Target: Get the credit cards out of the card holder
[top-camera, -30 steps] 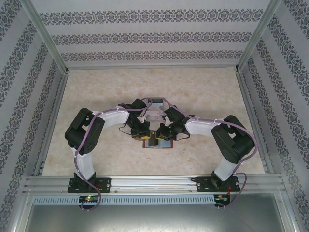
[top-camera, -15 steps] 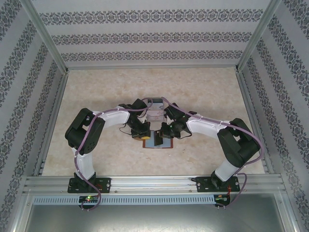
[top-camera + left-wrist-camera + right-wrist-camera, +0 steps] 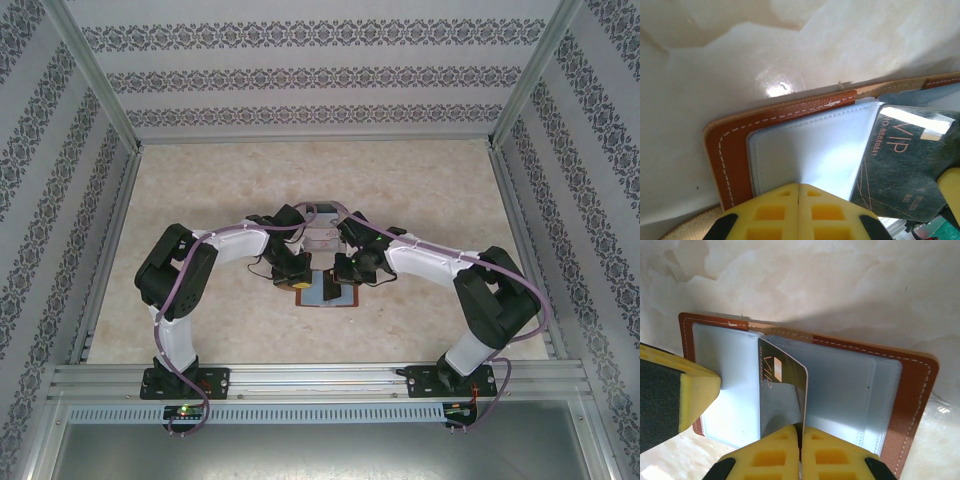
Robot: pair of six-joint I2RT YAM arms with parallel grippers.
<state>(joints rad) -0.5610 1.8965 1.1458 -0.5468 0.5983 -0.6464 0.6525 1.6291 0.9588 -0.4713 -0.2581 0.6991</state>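
The card holder [image 3: 346, 301] lies open on the table between the two arms, reddish-brown leather [image 3: 912, 390] with a pale grey-blue inside. My left gripper [image 3: 799, 185] is shut, its yellow tips pressed down on the holder's left panel [image 3: 805, 145]. My right gripper [image 3: 801, 428] is shut on the near edge of a dark credit card [image 3: 782, 382] marked VIP. The card stands on edge over the holder's middle fold, and the same card [image 3: 900, 165] is at the right of the left wrist view. Other cards are not visible.
A pale boxy tray [image 3: 322, 230] sits just behind the two wrists. The left gripper's yellow finger [image 3: 690, 390] is close to the left of the held card. Patterned walls enclose the table, and an aluminium rail [image 3: 320, 378] runs along the near edge.
The right arm's elbow has swung out to the right, and the dark card now stands up over the holder. The left arm has stayed put.
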